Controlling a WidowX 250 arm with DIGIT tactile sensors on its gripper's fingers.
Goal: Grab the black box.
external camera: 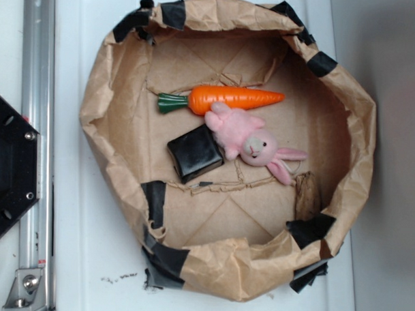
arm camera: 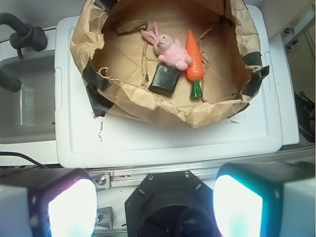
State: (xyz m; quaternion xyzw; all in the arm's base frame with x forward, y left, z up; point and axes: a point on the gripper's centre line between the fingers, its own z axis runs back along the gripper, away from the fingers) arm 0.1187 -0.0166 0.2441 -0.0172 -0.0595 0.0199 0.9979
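- Exterior view: the black box (external camera: 194,153) is sitting on the floor of the brown paper enclosure (external camera: 100,111), a little left of its centre. The pink plush bunny (external camera: 252,141) is lying at the box's 3 o'clock, its body touching or almost touching the box's upper right corner. The toy carrot (external camera: 226,99) is lying at the box's 12 to 1 o'clock, just clear of it. The gripper is not showing here; only the black hexagonal base plate (external camera: 9,169) is sitting at the far 9 o'clock, outside the wall.
- Wrist view: the gripper (arm camera: 155,200) is hanging wide apart, holding nothing, its two pads (arm camera: 71,207) glowing at the bottom edge, well short of the paper wall. The box (arm camera: 164,79) is lying at its 12 o'clock, beyond the crumpled near rim (arm camera: 163,106), with the bunny (arm camera: 169,48) at the box's 12 o'clock and the carrot (arm camera: 194,63) at its 2 o'clock.
- Judgement: the approach is barely beginning. Doing it well likely means clearing the rim first, descending straight over the box, and closing across the sides facing away from the bunny, so a finger is not catching the plush.
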